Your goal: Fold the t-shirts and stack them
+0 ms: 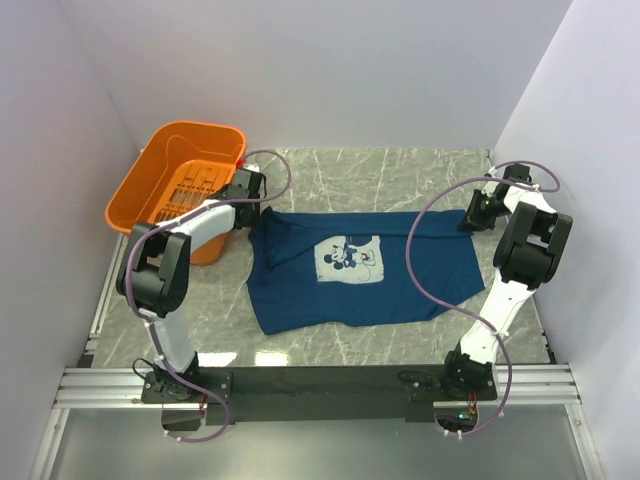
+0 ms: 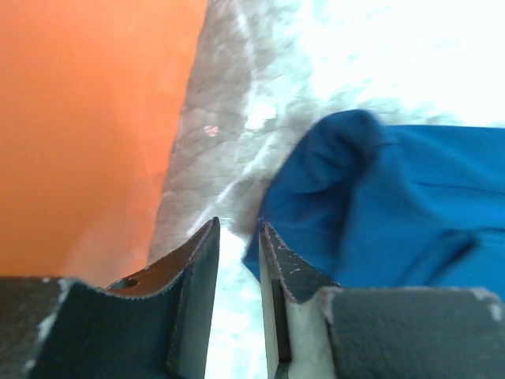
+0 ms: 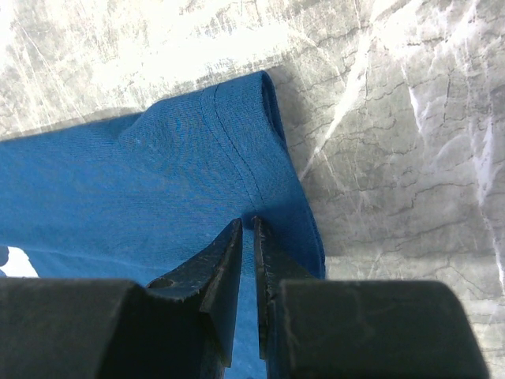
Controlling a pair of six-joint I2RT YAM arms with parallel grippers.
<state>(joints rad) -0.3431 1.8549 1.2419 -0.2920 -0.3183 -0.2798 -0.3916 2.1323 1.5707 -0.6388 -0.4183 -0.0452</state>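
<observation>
Right gripper [image 3: 247,224] pinches t-shirt [image 1: 300,290] — left gripper [image 2: 238,226] parted.

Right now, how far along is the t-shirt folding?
Done: the t-shirt lies on the table, print up, with its far edge folded over in a strip. In hand: the right gripper pinches a hemmed edge of the shirt. The left gripper is open beside the opposite edge, next to the orange basket, and holds nothing. Left: the rest of the folding and the stacking. Only that strip is folded so far, and no stack is in view.
</observation>
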